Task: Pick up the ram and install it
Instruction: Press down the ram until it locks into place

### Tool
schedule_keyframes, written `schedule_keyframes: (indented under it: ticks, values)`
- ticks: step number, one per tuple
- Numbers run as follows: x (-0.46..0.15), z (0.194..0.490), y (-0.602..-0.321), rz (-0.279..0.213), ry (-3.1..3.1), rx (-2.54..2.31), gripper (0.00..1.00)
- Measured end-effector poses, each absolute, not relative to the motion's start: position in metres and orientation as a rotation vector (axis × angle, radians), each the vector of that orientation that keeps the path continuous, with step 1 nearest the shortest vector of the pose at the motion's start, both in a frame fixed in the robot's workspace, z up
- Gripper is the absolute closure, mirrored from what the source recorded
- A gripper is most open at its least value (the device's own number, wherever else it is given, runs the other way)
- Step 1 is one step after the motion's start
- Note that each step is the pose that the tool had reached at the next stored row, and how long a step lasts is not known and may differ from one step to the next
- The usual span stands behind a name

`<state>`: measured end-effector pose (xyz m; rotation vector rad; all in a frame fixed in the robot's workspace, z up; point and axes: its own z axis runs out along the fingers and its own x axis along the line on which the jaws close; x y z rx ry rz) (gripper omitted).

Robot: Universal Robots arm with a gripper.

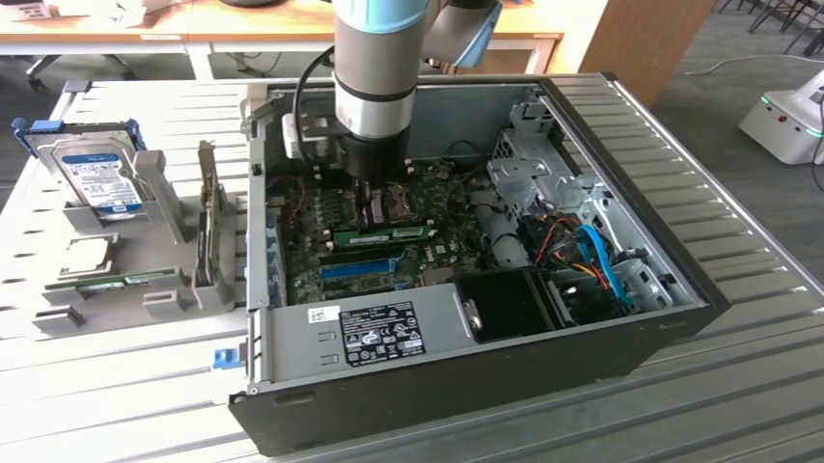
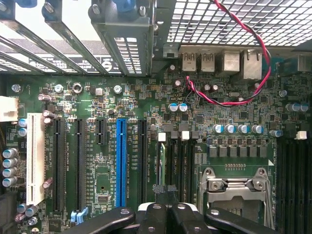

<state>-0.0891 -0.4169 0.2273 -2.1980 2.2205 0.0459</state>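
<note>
A green ram [image 1: 386,234] stands on edge in a slot on the motherboard inside the open PC case, between the blue slot [image 1: 361,267] and the processor socket. My gripper [image 1: 373,207] reaches straight down into the case just above it, fingers shut. In the wrist view the black fingertips [image 2: 157,191] sit close together over the middle of that ram [image 2: 163,163], seen edge-on beside a white latch. Whether the pads pinch it or only rest on it I cannot tell. A second green ram [image 1: 123,282] lies on the grey holder outside the case, at the exterior view's left.
The case walls [image 1: 644,125] ring the motherboard. A silver hard drive [image 1: 103,178] stands on the grey holder. A red-and-black wire [image 2: 234,100] loops near the rear ports. The metal processor socket [image 2: 234,187] lies beside the slots. Blue and orange cables [image 1: 599,256] crowd the drive bay.
</note>
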Motion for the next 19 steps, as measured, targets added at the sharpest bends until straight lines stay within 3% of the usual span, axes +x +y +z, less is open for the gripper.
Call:
schedule_keyframes:
  ticks: [19]
  values:
    - [-0.0891,0.225,-0.4169,0.045,2.22,-2.197,0.89]
